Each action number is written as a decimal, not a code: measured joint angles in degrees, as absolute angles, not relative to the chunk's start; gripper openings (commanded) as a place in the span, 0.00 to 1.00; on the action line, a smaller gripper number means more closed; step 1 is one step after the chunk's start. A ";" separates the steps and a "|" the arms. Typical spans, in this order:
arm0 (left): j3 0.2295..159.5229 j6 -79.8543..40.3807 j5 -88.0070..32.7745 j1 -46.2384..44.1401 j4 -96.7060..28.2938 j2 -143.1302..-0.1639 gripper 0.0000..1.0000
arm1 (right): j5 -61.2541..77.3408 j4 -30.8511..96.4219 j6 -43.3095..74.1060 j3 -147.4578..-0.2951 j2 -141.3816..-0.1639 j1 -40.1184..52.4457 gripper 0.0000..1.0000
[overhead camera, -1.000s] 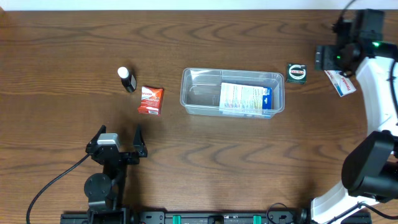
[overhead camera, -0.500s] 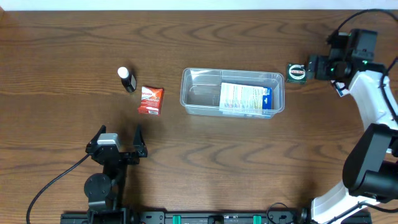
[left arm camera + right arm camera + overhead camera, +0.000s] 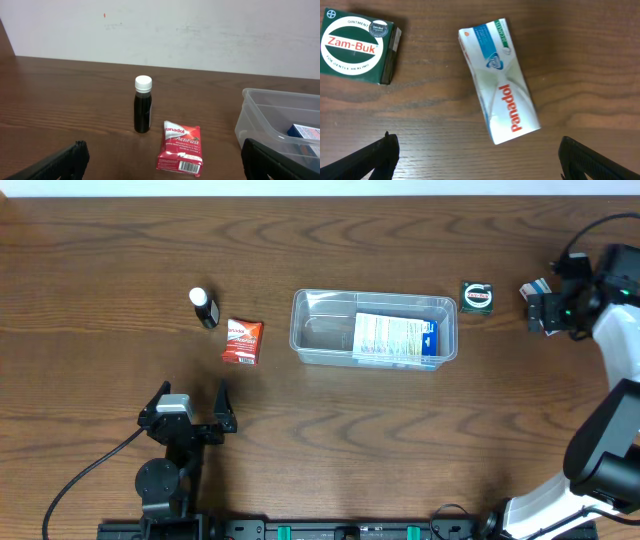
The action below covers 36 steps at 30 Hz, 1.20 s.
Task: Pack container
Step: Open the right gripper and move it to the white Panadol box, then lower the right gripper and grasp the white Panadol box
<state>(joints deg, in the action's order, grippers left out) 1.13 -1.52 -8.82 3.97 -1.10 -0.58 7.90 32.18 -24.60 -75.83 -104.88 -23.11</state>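
Clear plastic container: where is it placed? (Obs. 1)
It is set near the middle of the brown wooden table. A blue-and-white box is laid flat in its right half. (Obs. 2)
What is noted on its left side? (Obs. 1)
A red sachet is laid flat near it. A dark bottle with a white cap is stood upright just beyond the sachet, not touching it. (Obs. 2)
Left gripper? (Obs. 1)
It is held spread wide with nothing between the fingers, on the near side of the sachet. (Obs. 2)
Right gripper? (Obs. 1)
It is likewise spread wide and nothing is gripped. A white Panadol box is seen flat and skewed on the wood below it. A green Zam-Buk box is laid apart from that, towards the container. (Obs. 2)
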 measured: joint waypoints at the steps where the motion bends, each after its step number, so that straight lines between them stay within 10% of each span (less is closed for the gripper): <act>1: 1.13 -1.52 -8.82 3.97 -1.10 -0.58 0.98 | 9.32 31.99 -25.78 -75.83 -104.95 -23.94 0.99; 22: 1.13 -1.52 -8.82 3.97 -1.10 -0.58 0.98 | 19.84 17.96 -37.32 -75.77 -117.97 -28.60 0.99; 27: 1.13 -1.52 -8.82 3.97 -1.10 -0.58 0.98 | 20.08 17.39 -38.17 -75.77 -118.56 -28.60 0.72; 36: 1.13 -1.52 -8.82 3.97 -1.10 -0.58 0.98 | 20.16 17.43 -38.06 -75.77 -118.56 -28.60 0.61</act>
<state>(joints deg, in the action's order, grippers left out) 1.13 -1.52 -8.82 3.97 -1.10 -0.58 20.16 17.43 -38.06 -75.77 -118.56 -28.60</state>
